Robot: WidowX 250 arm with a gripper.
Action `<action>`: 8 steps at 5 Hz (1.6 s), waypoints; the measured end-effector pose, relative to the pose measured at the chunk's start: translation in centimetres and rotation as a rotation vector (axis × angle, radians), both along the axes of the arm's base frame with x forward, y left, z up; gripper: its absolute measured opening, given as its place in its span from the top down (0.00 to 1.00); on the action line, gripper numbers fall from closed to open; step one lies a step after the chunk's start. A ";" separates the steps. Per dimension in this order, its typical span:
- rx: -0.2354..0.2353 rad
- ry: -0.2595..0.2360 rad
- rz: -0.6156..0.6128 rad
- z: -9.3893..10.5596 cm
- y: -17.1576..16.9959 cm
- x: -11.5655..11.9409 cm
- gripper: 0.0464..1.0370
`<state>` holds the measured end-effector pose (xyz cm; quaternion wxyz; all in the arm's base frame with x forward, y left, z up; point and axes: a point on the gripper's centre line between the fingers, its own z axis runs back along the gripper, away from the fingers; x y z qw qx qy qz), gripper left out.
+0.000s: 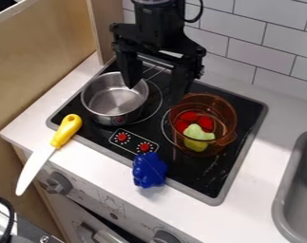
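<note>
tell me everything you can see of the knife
The knife has a yellow, rounded handle, plastic by its look, and a long, pale, smooth-looking blade. It lies slantwise, its handle over the left front edge of the stove. The blade crosses the counter and juts past its front edge. The gripper is not touching it.

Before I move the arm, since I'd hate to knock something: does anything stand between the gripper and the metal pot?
Nothing visible stands between them. One of the open gripper's fingers overlaps the metal pot's rim in view; whether they touch, I can't tell.
</note>
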<state>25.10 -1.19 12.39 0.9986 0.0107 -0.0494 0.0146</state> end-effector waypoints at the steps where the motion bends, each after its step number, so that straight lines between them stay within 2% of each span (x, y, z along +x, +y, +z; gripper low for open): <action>1: 0.002 0.026 -0.002 -0.7 0.0 -0.3 0.04; 3: 0.058 0.014 -0.043 -2.2 4.6 -0.9 0.04; 4: 0.097 -0.006 -0.071 -2.6 6.3 -1.5 0.04; 5: 0.147 -0.030 -0.115 -4.0 8.7 -2.4 0.04; 6: 0.202 -0.091 -0.165 -5.5 10.6 -2.9 0.04; 7: 0.236 -0.135 -0.194 -6.2 11.8 -3.0 0.04; 8: 0.274 -0.159 -0.222 -6.7 13.1 -3.2 0.04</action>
